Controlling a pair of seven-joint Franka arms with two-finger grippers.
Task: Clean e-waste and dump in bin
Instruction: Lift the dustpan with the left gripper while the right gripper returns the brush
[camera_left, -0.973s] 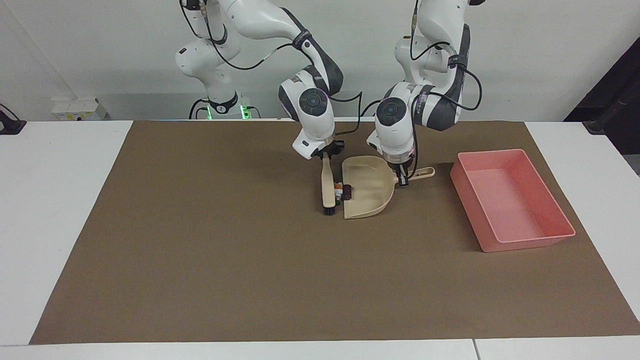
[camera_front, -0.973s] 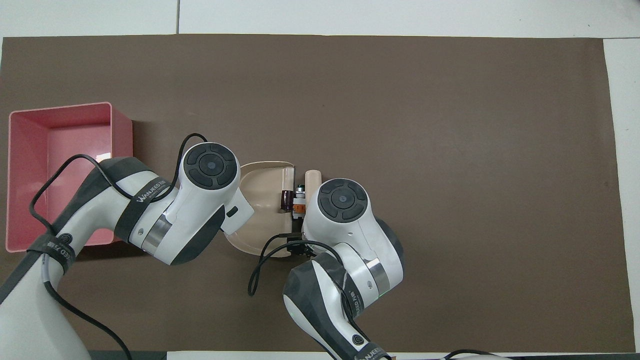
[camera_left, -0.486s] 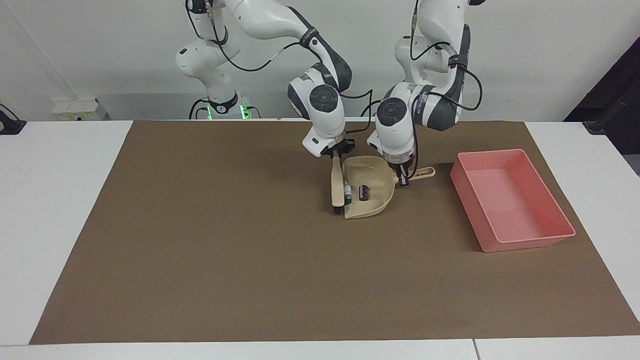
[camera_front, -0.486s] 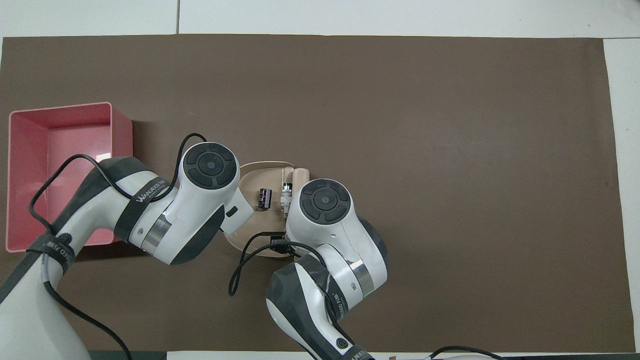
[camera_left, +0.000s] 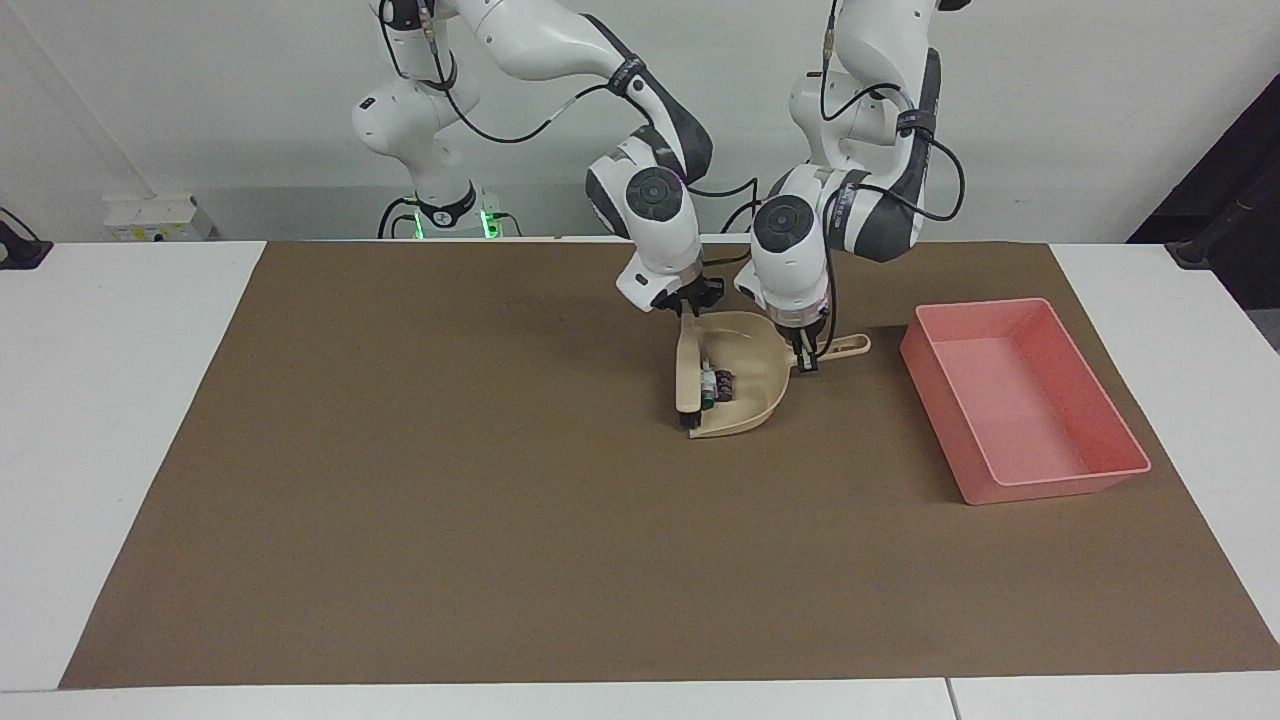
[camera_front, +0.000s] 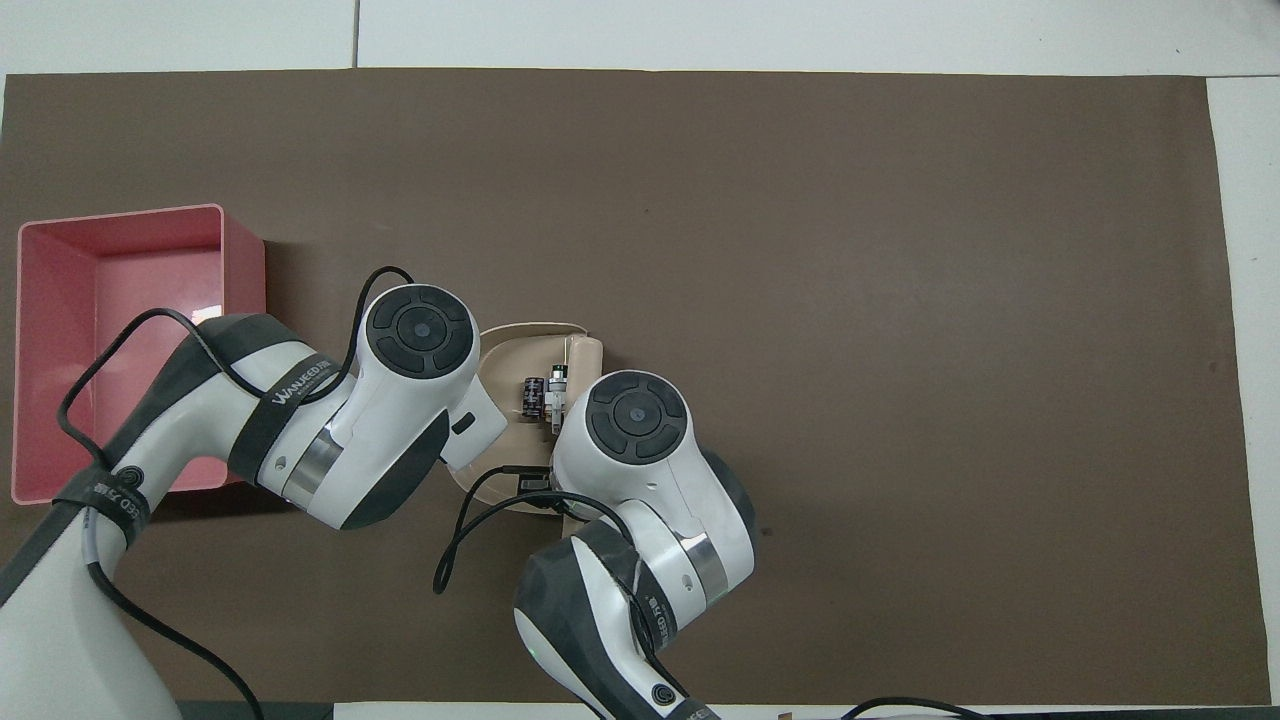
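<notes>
At mat centre, sweep step closing: right tool (camera_left: 683, 309) clamps brush (camera_left: 687, 372), e-waste (camera_left: 715, 385) inside dustpan (camera_left: 752, 370), left tool (camera_left: 803, 352) grips handle (pan steady). Next: lift pan level, carry toward 9 o'clock, tip into bin (camera_left: 1020, 400).

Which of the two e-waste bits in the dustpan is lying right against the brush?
The white bit with the green tip lies against the brush. The small black block lies deeper in the dustpan, beside the white bit, toward the handle.
</notes>
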